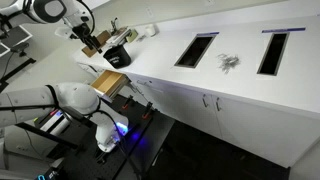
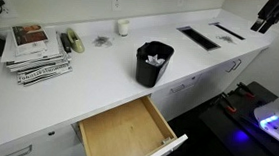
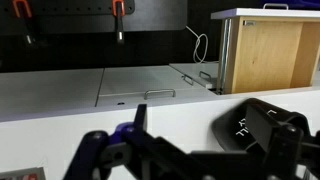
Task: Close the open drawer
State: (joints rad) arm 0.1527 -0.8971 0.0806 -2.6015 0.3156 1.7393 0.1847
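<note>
Countertop (image 2: 99, 80): long, white, seen in both exterior views.
Cabinets (image 1: 215, 105): white doors with small metal handles, below the counter's front edge.
Arm (image 1: 45, 10): white, raised high above counter level.
Drawer (image 2: 125, 132): pulled well out from under the counter's front edge, just below the bin. Tan wood inside, white front panel facing outward.
Magazines (image 2: 36, 52): loose stack at the counter's left end in an exterior view, fanned out.
Bin (image 2: 153, 64): black, upright near the front edge, light scraps inside.
Gripper (image 2: 273, 15): up in the air toward the cutout end of the counter, well apart from the drawer. In the wrist view the jaws are spread, gripping nothing.
Cutouts (image 2: 198, 36): two dark rectangular openings in the countertop, side by side near the back edge.
Cup (image 2: 123, 28): small, white, at the back edge by the wall.
</note>
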